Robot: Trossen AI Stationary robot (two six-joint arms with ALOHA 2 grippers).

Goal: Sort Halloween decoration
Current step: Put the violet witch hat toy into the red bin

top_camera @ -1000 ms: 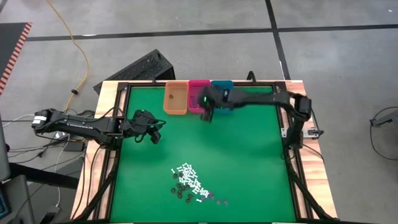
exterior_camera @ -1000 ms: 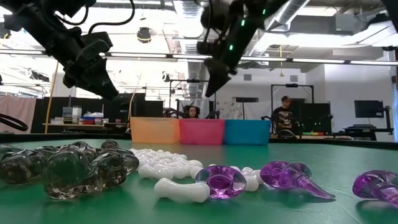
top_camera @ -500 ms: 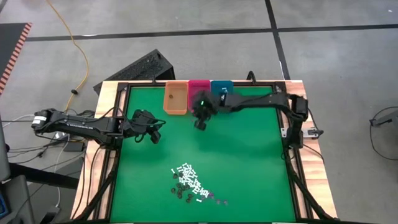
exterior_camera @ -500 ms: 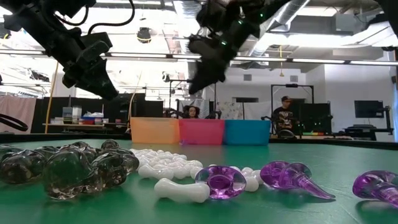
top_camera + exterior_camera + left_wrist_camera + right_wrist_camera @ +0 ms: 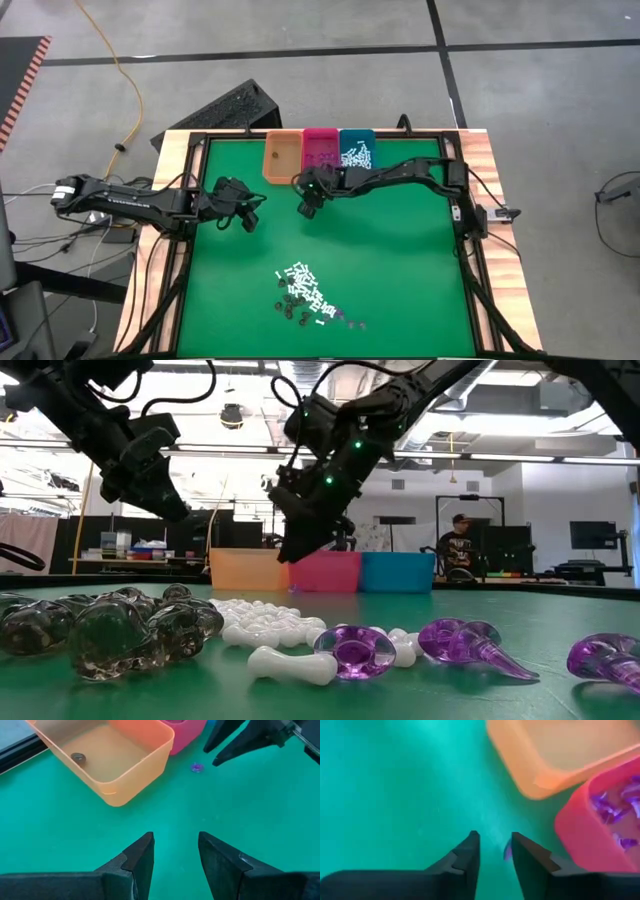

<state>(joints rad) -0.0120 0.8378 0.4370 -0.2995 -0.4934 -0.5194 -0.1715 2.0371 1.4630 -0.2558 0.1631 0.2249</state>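
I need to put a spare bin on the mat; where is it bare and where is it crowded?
Bare: the green mat right of the piece pile, below the right arm; also the near-left corner under the left hand. Crowded: the back edge with the orange bin, pink bin and teal bin, where the right hand hovers by a stray purple piece.

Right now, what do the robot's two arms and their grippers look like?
Both arms are dark, nearly black, built of slim jointed links. The left gripper and the right gripper each end in two dark, wedge-shaped fingers. The right arm's wrist carries small green lights. Black cables loop along the arms in the low view, and the left arm has a white part at its base end.
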